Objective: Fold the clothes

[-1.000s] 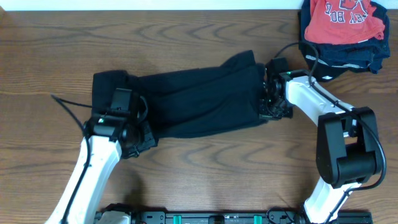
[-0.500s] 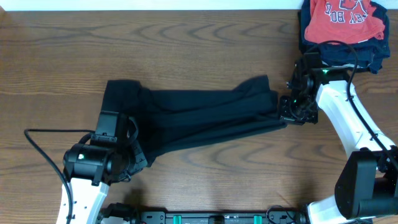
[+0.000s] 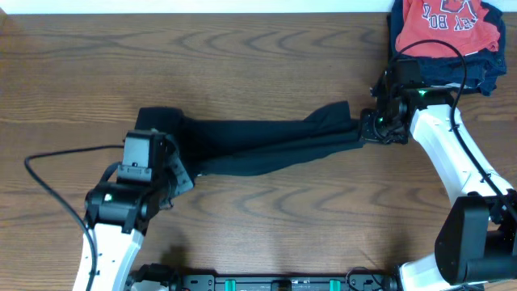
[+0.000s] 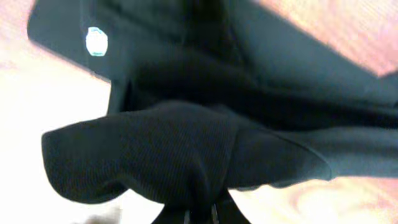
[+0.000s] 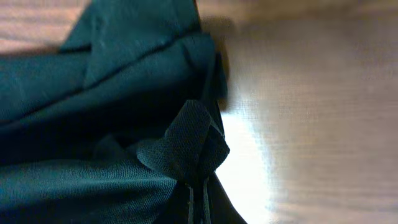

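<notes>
Overhead, left gripper point(image 3: 179, 173): clamped on the left end of the shirt point(image 3: 266, 145)
right gripper point(image 3: 368, 132): pinching a bunched fold at the shirt's right end
shirt: black, drawn into a narrow creased band between both grippers, mid-table
logo point(image 4: 96, 42): small, white, near the left end
table point(image 3: 258, 65): brown wood
pile point(image 3: 444, 73): navy garments under a red top point(image 3: 448, 24), far right corner

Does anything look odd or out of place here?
The black T-shirt looks odd: bunched into a narrow, wrinkled band stretched between the left gripper and the right gripper, each pinching an end, instead of lying flat.
</notes>
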`<state>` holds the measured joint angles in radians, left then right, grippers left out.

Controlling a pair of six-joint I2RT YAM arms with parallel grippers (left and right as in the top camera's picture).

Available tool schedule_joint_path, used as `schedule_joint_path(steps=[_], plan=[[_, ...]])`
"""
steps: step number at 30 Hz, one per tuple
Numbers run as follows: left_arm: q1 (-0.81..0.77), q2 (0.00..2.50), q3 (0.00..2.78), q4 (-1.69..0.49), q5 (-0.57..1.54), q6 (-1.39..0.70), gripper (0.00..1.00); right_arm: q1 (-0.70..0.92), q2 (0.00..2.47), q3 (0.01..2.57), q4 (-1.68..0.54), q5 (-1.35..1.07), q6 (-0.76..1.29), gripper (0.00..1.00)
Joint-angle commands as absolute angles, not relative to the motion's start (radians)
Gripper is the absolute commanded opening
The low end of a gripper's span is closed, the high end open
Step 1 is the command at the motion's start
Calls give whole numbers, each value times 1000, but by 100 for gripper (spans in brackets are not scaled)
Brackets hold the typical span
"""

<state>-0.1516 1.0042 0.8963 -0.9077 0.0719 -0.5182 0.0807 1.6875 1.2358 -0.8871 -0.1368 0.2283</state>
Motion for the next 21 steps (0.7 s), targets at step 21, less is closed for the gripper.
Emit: schedule_joint_path(steps=[21], plan=[[-147, 1362, 920, -471, -43, -418, 6, 132, 1916, 1244, -723, -139, 205, 1]])
